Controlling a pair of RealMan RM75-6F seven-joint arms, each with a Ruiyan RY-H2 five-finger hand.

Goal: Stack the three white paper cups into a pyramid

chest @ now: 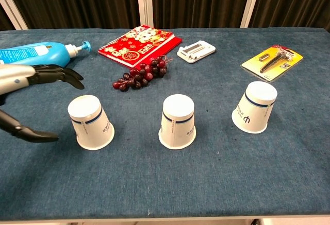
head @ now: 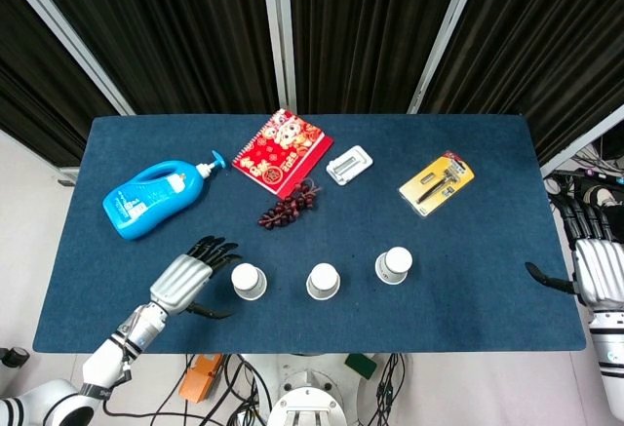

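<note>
Three white paper cups stand upside down in a row near the table's front edge: the left cup (head: 249,281) (chest: 90,122), the middle cup (head: 323,281) (chest: 177,121) and the right cup (head: 393,264) (chest: 254,106). My left hand (head: 185,277) (chest: 31,78) is open just left of the left cup, fingers spread toward it, thumb low, not touching it. My right hand (head: 591,260) hangs open off the table's right edge, far from the cups; the chest view does not show it.
Behind the cups lie a blue pump bottle (head: 153,197), a red notebook (head: 282,152), dark grapes (head: 288,206), a small white holder (head: 348,165) and a yellow razor pack (head: 437,182). The blue table (head: 468,251) ends close in front of the cups.
</note>
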